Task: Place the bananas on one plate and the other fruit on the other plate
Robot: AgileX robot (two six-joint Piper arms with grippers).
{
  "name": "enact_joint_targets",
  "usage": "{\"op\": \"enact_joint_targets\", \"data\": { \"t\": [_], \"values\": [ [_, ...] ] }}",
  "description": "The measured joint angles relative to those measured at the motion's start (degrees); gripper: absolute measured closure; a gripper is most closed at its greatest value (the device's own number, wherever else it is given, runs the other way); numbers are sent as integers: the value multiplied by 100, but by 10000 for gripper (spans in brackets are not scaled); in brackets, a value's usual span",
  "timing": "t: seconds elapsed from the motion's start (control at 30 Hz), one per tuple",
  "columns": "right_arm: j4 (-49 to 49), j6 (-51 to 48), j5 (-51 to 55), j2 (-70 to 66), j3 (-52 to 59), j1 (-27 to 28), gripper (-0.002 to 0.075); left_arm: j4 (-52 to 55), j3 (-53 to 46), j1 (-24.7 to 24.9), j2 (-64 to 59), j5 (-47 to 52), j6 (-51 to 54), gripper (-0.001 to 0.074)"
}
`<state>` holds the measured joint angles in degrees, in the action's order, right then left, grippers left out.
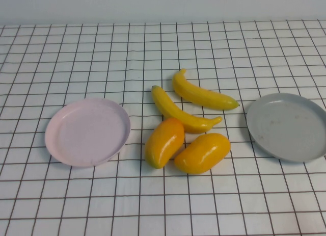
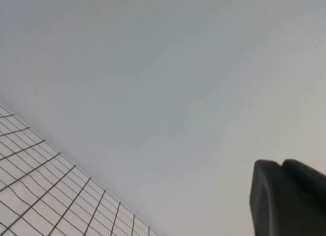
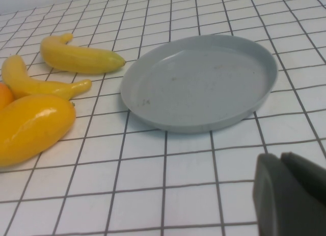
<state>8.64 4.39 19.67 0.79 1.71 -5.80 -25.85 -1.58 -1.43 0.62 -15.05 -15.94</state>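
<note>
Two slim yellow bananas (image 1: 204, 97) (image 1: 178, 112) lie mid-table, between the two plates. Two plump orange-yellow fruits (image 1: 164, 142) (image 1: 202, 153) lie side by side just in front of them, and the nearer banana touches them. The pink plate (image 1: 86, 131) is on the left and the grey plate (image 1: 288, 126) on the right; both are empty. My right gripper (image 3: 280, 157) is shut and empty, hovering near the grey plate (image 3: 198, 83), with the bananas (image 3: 79, 57) and one fruit (image 3: 33, 129) beyond it. My left gripper (image 2: 281, 163) is shut and empty, facing the wall. Neither arm shows in the high view.
The table is covered by a white cloth with a black grid (image 1: 163, 205). A plain pale wall (image 2: 163, 68) stands behind the table's far edge.
</note>
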Motion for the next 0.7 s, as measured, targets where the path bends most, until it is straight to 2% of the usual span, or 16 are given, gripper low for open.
{"op": "enact_joint_targets", "data": {
  "t": [0.2, 0.27, 0.33, 0.4, 0.5, 0.7],
  "values": [
    [0, 0, 0, 0, 0, 0, 744, 0, 0, 0, 0, 270, -74, 739],
    [0, 0, 0, 0, 0, 0, 744, 20, 97, 0, 0, 936, -87, 739],
    [0, 0, 0, 0, 0, 0, 744, 252, 487, 0, -26, 2099, 105, 739],
    [0, 0, 0, 0, 0, 0, 744, 476, 1013, 11, -258, 3137, 588, 739],
    [0, 0, 0, 0, 0, 0, 744, 638, 1956, 11, -1017, 4155, 1594, 739],
    [0, 0, 0, 0, 0, 0, 744, 663, 3406, 11, -2803, 5492, 3473, 739]
  ]
}}
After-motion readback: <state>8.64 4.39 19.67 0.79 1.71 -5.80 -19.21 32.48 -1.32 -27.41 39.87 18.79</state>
